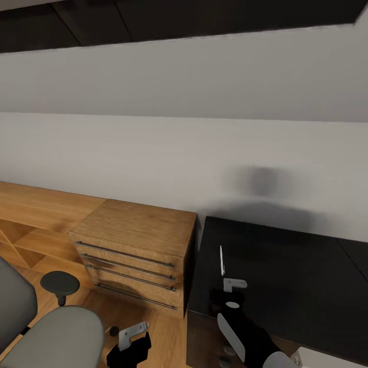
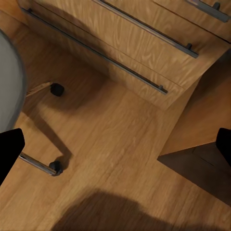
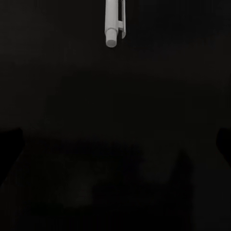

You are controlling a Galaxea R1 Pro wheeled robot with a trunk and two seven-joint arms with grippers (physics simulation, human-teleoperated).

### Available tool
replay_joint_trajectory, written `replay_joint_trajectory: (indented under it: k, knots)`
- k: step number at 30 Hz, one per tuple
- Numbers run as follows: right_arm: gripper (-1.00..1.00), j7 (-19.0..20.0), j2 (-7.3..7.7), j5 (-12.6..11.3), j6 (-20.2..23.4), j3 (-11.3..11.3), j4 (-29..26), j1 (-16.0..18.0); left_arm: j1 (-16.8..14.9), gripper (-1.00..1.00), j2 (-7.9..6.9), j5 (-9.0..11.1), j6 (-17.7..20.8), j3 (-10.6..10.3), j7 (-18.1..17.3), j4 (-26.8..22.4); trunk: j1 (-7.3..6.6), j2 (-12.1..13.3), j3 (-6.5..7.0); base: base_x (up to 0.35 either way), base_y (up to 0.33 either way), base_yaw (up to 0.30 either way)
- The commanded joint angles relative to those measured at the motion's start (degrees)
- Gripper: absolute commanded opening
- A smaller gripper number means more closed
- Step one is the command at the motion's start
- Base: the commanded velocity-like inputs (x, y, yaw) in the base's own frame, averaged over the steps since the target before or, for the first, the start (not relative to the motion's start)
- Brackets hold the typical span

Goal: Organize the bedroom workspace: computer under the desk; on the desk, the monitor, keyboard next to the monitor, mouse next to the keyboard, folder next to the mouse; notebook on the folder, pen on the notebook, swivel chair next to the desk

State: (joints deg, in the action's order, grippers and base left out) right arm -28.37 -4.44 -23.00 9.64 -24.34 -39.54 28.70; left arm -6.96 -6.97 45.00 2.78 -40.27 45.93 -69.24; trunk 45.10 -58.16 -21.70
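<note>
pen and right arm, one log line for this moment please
pen: lying on desk | right gripper: over desk near pen, jaws open, empty | left gripper: open over floor by chair

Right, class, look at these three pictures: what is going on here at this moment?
A two-armed robot stands at a black desk. A white pen lies on the desktop, and the right tool hovers open just short of it, apparently set to pick it up. The left tool hangs open and empty over the wooden floor, between a grey swivel chair and a wooden drawer unit.
</note>
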Motion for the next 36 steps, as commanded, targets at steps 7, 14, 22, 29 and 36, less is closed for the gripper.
replay_joint_trajectory:
  k: [7,14,22,29,36]
  knots:
    - [1.0,-0.5,0.05,-0.2,0.3,-0.3,-0.1,0.1,-0.1,1.0,-0.06,0.0,0.2,-0.5,0.5,-0.3,0.01,-0.1,-0.07,0.267,0.0,0.0]
    - [1.0,-0.5,0.05,-0.2,0.3,-0.3,-0.1,0.1,-0.1,1.0,-0.06,-0.1,0.2,-0.7,0.5,-0.3,0.01,-0.1,-0.07,0.257,-0.084,0.0]
    - [1.0,-0.5,0.05,-0.2,0.3,-0.4,-0.1,0.1,-0.1,1.0,-0.06,0.0,0.3,-0.6,0.5,-0.3,0.01,-0.1,-0.07,0.048,-0.038,0.0]
    - [1.0,-0.5,-0.04,-0.2,0.3,-0.5,-0.1,0.1,-0.1,1.0,-0.06,-0.1,0.3,-0.6,0.5,-0.3,0.01,-0.1,-0.07,0.002,-0.002,0.0]
    - [1.0,-0.5,0.04,-0.2,0.3,-0.5,-0.1,0.0,-0.1,1.0,-0.06,0.0,0.3,-0.6,0.5,-0.3,0.01,-0.1,-0.07,0.002,0.0,0.0]
